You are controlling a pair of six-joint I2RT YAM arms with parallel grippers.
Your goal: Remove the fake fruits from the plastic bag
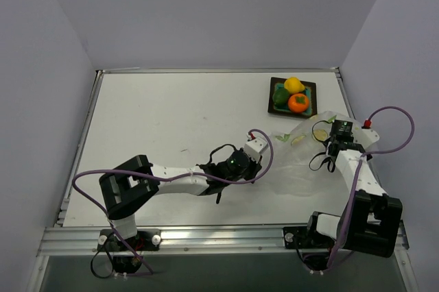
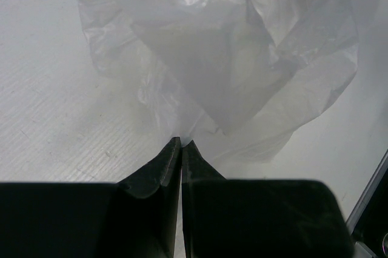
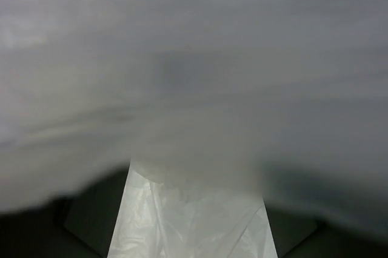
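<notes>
The clear, crinkled plastic bag [image 1: 302, 165] lies on the table right of centre and covers the upper middle of the left wrist view [image 2: 230, 58]. My left gripper [image 1: 267, 142] is shut on a pinch of the bag's left edge [image 2: 182, 142]. My right gripper [image 1: 329, 133] is at the bag's far right end. In its wrist view blurred film covers the lens, and its dark fingers [image 3: 91, 221] stand wide apart with bag film [image 3: 194, 221] between them. Three fake fruits sit in a dark tray [image 1: 273, 86]: a yellow lemon [image 1: 294, 85], a green one [image 1: 280, 95] and an orange one [image 1: 298, 103].
Small pale yellow and green shapes [image 1: 320, 134] show through the bag by the right gripper; I cannot tell what they are. The tray stands at the back right, close to the table's right rail [image 1: 346, 107]. Purple cables loop off both arms.
</notes>
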